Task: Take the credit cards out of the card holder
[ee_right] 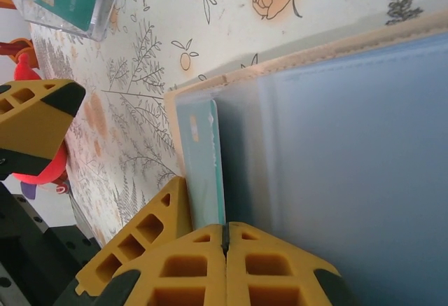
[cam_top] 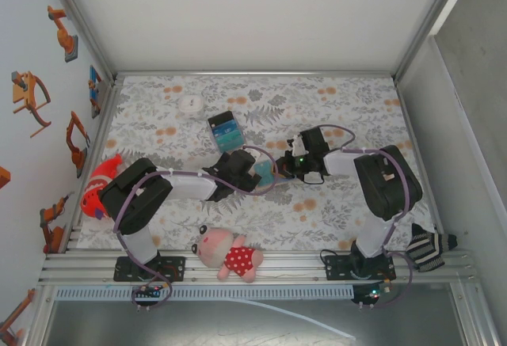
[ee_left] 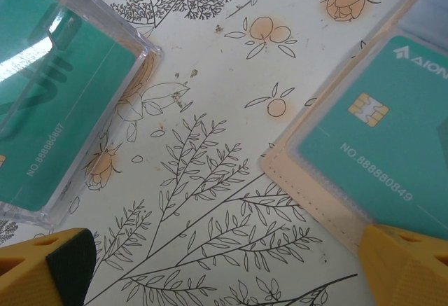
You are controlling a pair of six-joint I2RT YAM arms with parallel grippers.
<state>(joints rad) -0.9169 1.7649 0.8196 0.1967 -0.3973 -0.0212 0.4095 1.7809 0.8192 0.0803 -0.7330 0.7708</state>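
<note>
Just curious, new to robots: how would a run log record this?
right gripper: shut on teal card | card holder: open | left gripper: open

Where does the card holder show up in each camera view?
Top external: card holder mid-table, between the two wrists.
Left wrist: card holder at the right edge, tan stitched border.
Right wrist: card holder across the right half, blue-grey face; right end effector pinching a teal card at its left edge.
Shared landmark: clear case of teal cards, lying apart from it.

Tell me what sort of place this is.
Probably an enclosed robot-lab test bench: aluminium rail at the near edge, robot-arm stickers on the left wall, floral tablecloth as work surface.
</note>
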